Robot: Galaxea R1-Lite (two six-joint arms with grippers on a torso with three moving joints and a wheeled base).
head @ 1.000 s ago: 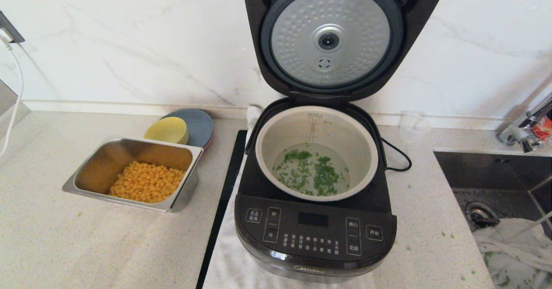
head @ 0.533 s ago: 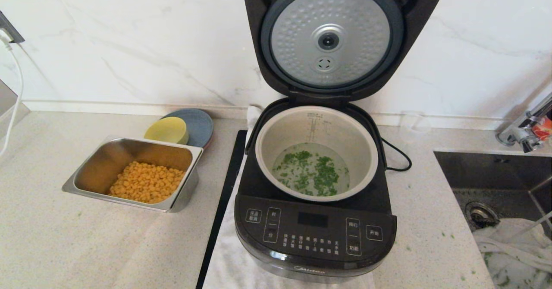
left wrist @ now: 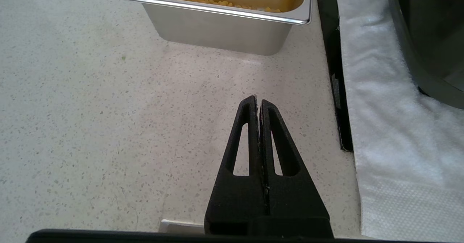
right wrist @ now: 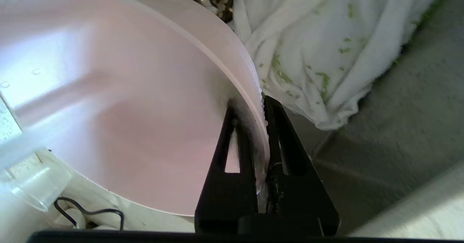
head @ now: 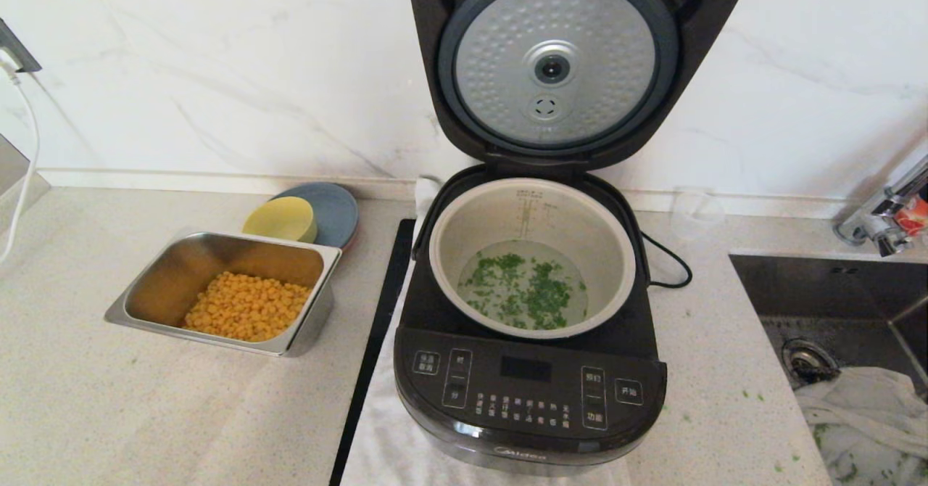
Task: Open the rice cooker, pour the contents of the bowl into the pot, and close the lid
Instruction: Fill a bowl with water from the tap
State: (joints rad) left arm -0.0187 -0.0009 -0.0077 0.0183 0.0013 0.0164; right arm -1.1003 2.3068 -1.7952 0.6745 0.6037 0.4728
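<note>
The black rice cooker (head: 529, 392) stands in the middle of the counter with its lid (head: 558, 65) raised upright, dimpled silver underside facing me. The cream pot (head: 493, 217) inside holds water with chopped green herbs floating in it. Neither arm shows in the head view. In the right wrist view my right gripper (right wrist: 252, 104) is shut on the rim of the pale-pink bowl (right wrist: 108, 108), which is tilted over the sink and looks empty. My left gripper (left wrist: 258, 99) is shut on nothing, low over the bare counter, with the cooker (left wrist: 427, 36) to its side.
A steel tray (head: 196, 268) of corn sits left of the cooker, with a yellow bowl (head: 281, 219) and blue plate (head: 335, 207) behind it. On the right is the sink (head: 834, 290) with a white cloth (right wrist: 326, 47), a faucet (head: 881, 217) and a clear cup (head: 696, 214).
The herbs drift slightly in the pot's water. A faint pale edge over the sink at the right border has left the head view. The cooker and lid have not moved.
</note>
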